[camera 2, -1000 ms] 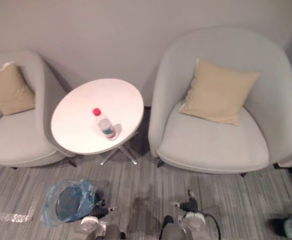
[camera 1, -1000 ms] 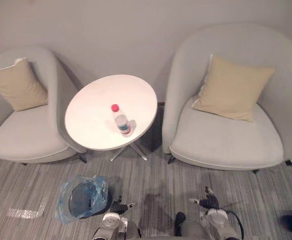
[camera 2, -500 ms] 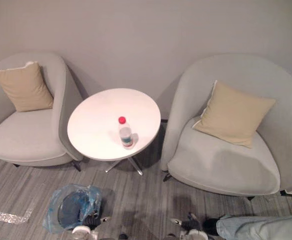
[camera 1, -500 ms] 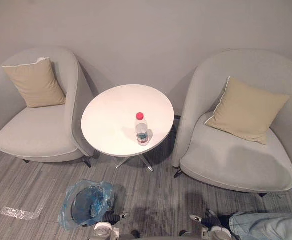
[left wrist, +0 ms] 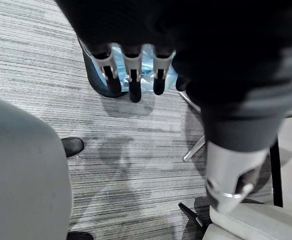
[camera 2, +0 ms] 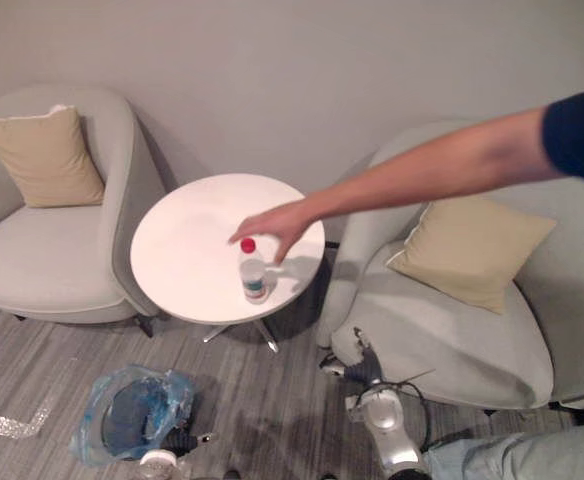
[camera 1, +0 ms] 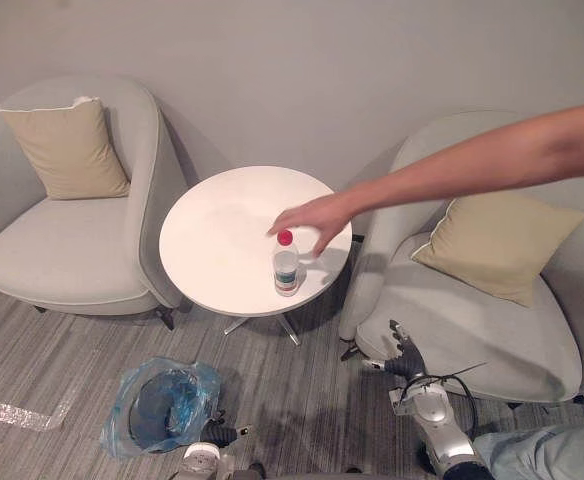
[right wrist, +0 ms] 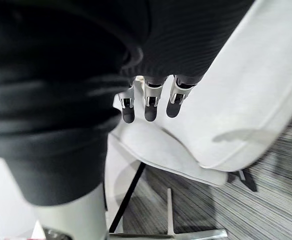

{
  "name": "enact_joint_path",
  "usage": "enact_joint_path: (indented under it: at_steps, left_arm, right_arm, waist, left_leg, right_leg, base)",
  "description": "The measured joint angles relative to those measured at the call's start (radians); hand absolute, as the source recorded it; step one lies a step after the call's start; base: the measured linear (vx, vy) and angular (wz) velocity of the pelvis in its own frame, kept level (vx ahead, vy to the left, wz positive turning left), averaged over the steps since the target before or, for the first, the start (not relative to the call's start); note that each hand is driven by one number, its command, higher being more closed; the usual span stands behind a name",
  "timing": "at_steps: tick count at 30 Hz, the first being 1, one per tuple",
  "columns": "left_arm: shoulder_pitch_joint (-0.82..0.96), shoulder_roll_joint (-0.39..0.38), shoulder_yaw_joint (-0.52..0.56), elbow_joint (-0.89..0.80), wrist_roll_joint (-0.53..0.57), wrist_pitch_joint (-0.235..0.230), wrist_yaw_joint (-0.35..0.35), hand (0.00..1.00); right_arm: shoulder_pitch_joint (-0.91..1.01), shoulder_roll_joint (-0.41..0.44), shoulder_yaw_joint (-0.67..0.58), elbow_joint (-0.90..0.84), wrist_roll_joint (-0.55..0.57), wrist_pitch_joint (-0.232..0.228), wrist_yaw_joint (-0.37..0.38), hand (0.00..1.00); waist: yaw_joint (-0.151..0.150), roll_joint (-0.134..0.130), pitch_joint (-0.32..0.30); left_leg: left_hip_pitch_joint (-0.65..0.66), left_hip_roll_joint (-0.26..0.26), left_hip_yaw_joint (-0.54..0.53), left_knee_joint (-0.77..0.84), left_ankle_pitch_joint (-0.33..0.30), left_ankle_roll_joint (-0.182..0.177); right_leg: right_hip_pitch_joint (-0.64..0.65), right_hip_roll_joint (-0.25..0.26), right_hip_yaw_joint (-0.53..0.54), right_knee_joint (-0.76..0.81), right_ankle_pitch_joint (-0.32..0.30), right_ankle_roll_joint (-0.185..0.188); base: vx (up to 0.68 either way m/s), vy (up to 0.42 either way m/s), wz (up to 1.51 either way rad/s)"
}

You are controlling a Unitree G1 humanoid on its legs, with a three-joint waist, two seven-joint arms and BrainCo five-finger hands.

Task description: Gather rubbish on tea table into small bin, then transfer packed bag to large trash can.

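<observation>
A clear plastic bottle [camera 1: 286,268] with a red cap stands upright near the front right of the round white tea table [camera 1: 222,250]. A person's hand [camera 1: 308,218] reaches in from the right and hovers at the cap. On the floor in front of the table sits the small dark bin [camera 1: 157,415], lined with a blue bag. My left hand [camera 1: 215,437] hangs low beside the bin, open and empty, its fingers [left wrist: 131,75] straight. My right hand [camera 1: 403,357] is raised before the right armchair, open and empty, its fingers [right wrist: 147,102] relaxed.
A grey armchair [camera 1: 62,250] with a tan cushion stands left of the table, another [camera 1: 472,330] with a tan cushion [camera 1: 497,245] on the right. The person's arm [camera 1: 472,165] spans above the right chair; a jeans leg [camera 1: 542,455] shows at lower right. Tape [camera 1: 17,415] lies on the carpet.
The camera has shifted. A person's arm has come in from the right and reached to the bottle's cap. My right hand has risen in front of the right armchair.
</observation>
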Motion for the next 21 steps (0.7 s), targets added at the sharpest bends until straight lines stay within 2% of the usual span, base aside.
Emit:
enact_joint_path:
  at_steps: [12,21]
  left_arm:
    - [0.006,0.002,-0.001,-0.022,0.000,-0.017,0.000,0.00]
    - [-0.001,0.002,-0.006,-0.065,-0.002,-0.021,0.002,0.00]
  right_arm:
    - [-0.132,-0.031,0.092,0.000,-0.019,-0.006,-0.035,0.00]
    - [-0.284,-0.057,0.167,0.053,0.004,-0.007,-0.038,0.00]
  waist:
    - [0.019,-0.003,0.010]
    - [0.040,0.000,0.060]
  left_leg:
    - [-0.032,-0.004,-0.069,-0.019,0.021,0.012]
    - [-0.054,-0.007,-0.111,-0.034,0.043,0.005]
  right_leg:
    - [-0.006,0.002,-0.054,-0.004,0.003,-0.001]
    - [-0.014,0.001,-0.091,-0.004,0.003,-0.001]
  base:
    - [-0.04,-0.011,0.16]
    - [-0.02,-0.006,0.13]
